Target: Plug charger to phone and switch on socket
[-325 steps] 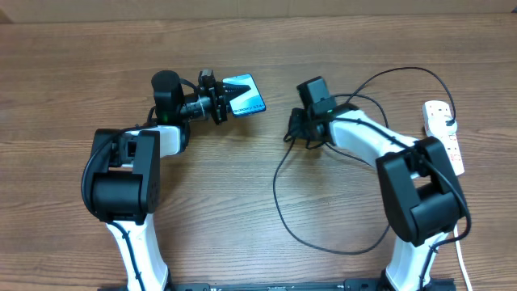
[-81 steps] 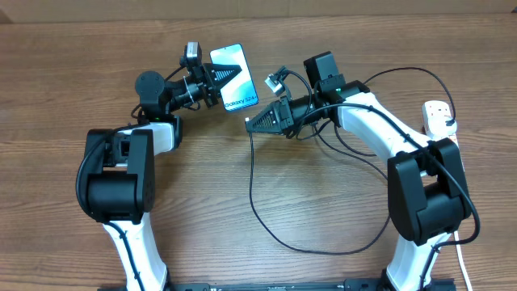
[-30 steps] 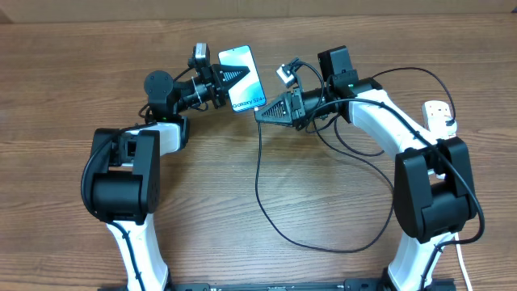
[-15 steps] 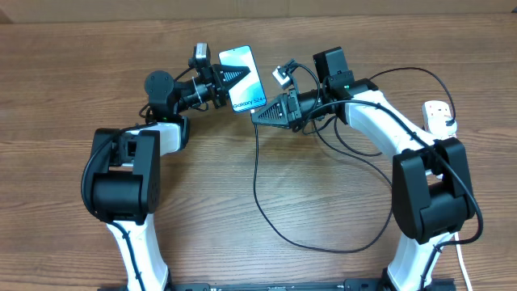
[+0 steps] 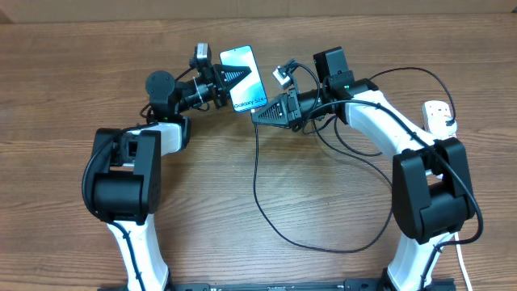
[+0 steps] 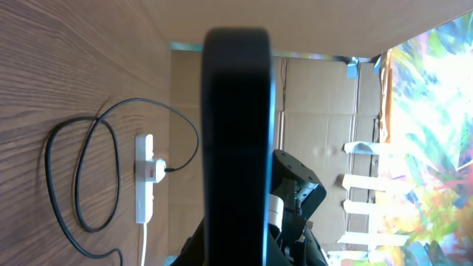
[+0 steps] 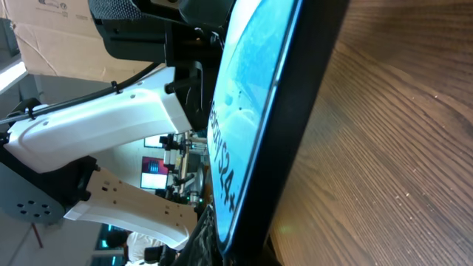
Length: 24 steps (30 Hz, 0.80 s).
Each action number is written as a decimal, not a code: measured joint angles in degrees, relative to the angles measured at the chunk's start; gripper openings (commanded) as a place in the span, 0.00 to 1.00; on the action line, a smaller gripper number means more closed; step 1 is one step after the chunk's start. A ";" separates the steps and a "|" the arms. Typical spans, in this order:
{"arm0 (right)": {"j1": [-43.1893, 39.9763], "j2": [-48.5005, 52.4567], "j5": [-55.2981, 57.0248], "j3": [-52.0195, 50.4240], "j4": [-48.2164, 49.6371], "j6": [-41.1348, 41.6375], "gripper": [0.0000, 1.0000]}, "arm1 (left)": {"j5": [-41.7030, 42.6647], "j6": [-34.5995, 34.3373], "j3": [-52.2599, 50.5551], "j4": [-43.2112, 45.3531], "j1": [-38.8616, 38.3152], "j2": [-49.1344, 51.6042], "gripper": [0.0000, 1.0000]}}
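The phone (image 5: 249,69) is at the far middle of the counter (image 5: 202,234), tilted with its cyan screen up, and the left end effector (image 5: 236,77) is clamped on its side. The right end effector (image 5: 257,117) sits at the phone's lower end, pinched shut on the charger (image 5: 256,166). The charger's black cable loops toward the power strip (image 5: 437,115) at the far right.

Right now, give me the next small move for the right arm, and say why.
Probably ease the right gripper a touch toward the lower edge of the phone to seat the connector. The left gripper holds the phone raised and tilted; the right gripper is shut on the end of the charger right beside that edge. The connector itself is hidden, so go slowly.
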 measured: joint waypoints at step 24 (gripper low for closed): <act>0.00 0.00 -0.52 0.00 0.13 0.63 0.04 | -0.26 0.02 0.00 -0.22 -0.09 0.00 0.05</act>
